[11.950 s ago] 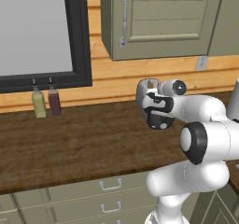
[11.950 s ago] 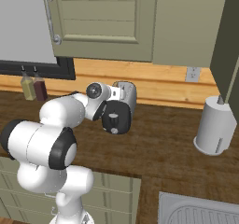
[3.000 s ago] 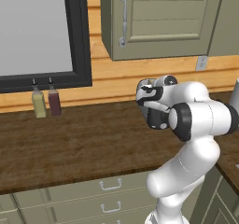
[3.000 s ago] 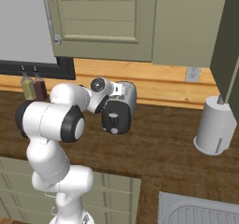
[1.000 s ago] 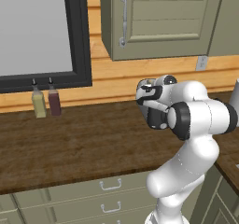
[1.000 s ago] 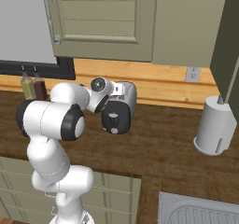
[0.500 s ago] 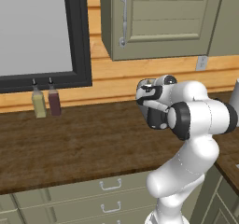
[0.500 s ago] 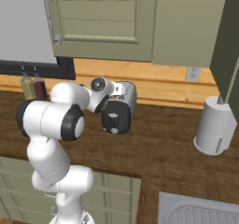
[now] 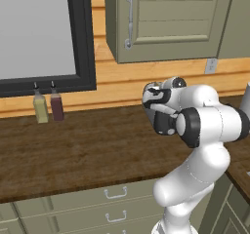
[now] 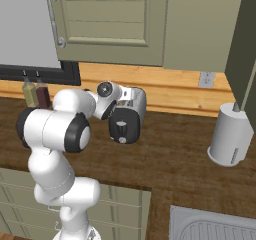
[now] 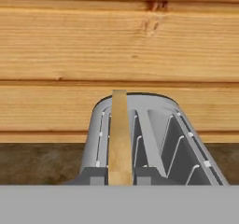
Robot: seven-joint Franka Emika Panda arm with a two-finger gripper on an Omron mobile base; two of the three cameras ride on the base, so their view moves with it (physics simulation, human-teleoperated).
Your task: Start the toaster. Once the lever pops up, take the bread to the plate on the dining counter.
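I am working in a home kitchen. Evidence: dark wood-grain counter [image 9: 88, 152] over grey-green drawers [image 9: 113, 193] with handles, wall cabinet [image 9: 166, 21] above, plank backsplash [image 11: 119, 41], 2 bottles [image 9: 49, 106] by a dark-framed window [image 9: 39, 33]. Also a toaster [image 10: 131, 115], paper-towel roll [image 10: 230, 134], sink [image 10: 215, 226] (corner only), wall outlet [image 10: 206, 79].

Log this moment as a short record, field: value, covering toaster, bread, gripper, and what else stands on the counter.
toaster: silver, black end panel, on the wood counter against the plank wall
bread: upright in the toaster's left slot in the hand view, other slot bare
gripper: at the toaster, fingers hidden, state unclear
bottles: two, under the window
paper towel roll: right of the toaster
plate: not seen
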